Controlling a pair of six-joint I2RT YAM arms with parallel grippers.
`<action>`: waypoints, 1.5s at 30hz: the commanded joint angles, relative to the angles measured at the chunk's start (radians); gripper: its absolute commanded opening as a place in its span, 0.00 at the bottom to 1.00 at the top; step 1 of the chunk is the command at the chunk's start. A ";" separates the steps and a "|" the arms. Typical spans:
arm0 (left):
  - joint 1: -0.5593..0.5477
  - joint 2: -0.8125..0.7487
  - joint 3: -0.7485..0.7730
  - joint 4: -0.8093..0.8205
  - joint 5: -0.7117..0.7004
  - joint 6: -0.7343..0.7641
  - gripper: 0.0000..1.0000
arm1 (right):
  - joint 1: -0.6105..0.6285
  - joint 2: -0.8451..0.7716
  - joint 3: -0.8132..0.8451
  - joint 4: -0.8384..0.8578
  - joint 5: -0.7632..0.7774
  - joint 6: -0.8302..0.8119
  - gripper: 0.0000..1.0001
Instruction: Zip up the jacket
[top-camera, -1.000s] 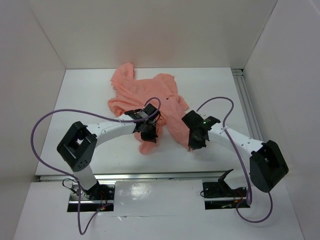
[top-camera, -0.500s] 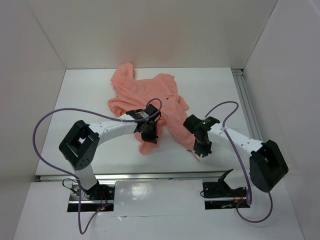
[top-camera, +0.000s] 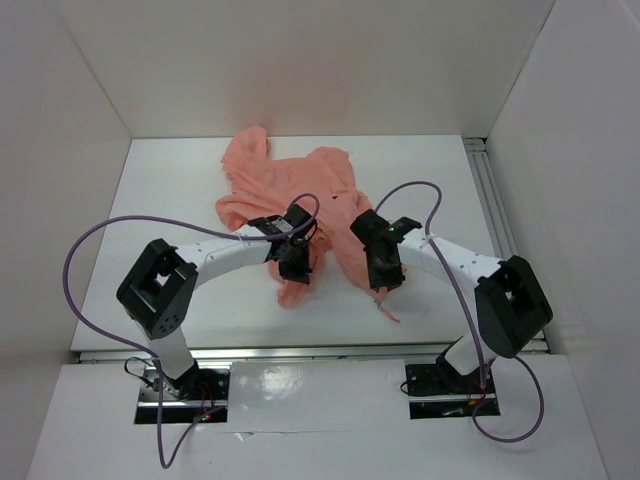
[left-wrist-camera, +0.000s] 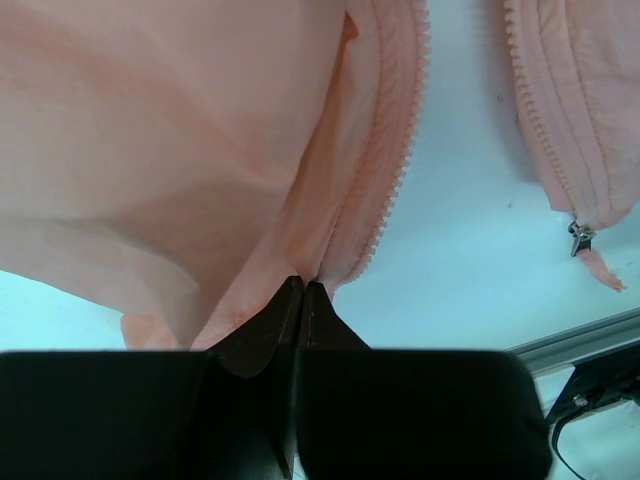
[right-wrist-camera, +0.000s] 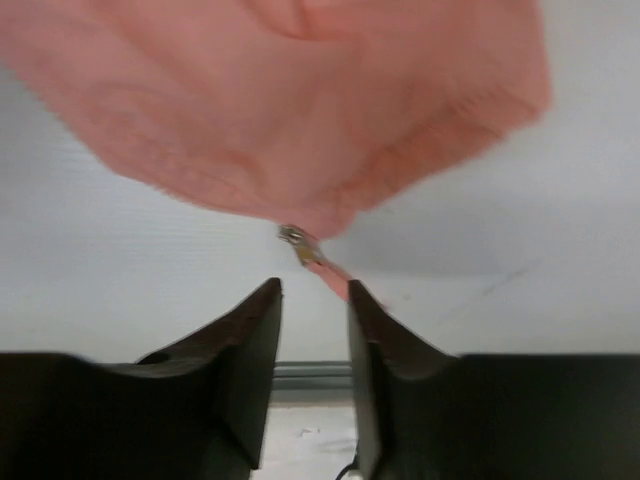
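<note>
- Only the left wrist view shows the left gripper (left-wrist-camera: 301, 295) pinched shut on the jacket (left-wrist-camera: 150, 130) beside its zipper teeth (left-wrist-camera: 395, 170).
- The right wrist view shows the right gripper (right-wrist-camera: 314, 300) slightly parted, the zipper pull (right-wrist-camera: 292, 236) just ahead.
- From above, a white table (top-camera: 170, 190) sits between white walls (top-camera: 300, 60).
- The salmon-pink jacket lies crumpled and unzipped, mid-table.

Your left gripper (left-wrist-camera: 302, 290) sits at 6 o'clock, its fingers pressed together on the front edge of the jacket (left-wrist-camera: 180, 130), just beside one row of zipper teeth running up toward 1 o'clock. The other row lies at 2 o'clock across bare table (left-wrist-camera: 470, 250), ending at the zipper pull (left-wrist-camera: 578, 236) near 3 o'clock.
</note>
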 joint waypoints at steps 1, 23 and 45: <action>0.008 -0.046 -0.009 -0.006 -0.011 -0.006 0.00 | 0.010 0.000 -0.011 0.172 -0.107 -0.180 0.43; 0.045 -0.046 -0.009 -0.019 -0.031 -0.015 0.00 | 0.013 0.137 -0.101 0.283 -0.296 -0.255 0.17; 0.162 -0.115 -0.008 -0.059 -0.041 0.025 0.00 | 0.090 0.008 0.001 0.267 -0.359 -0.169 0.37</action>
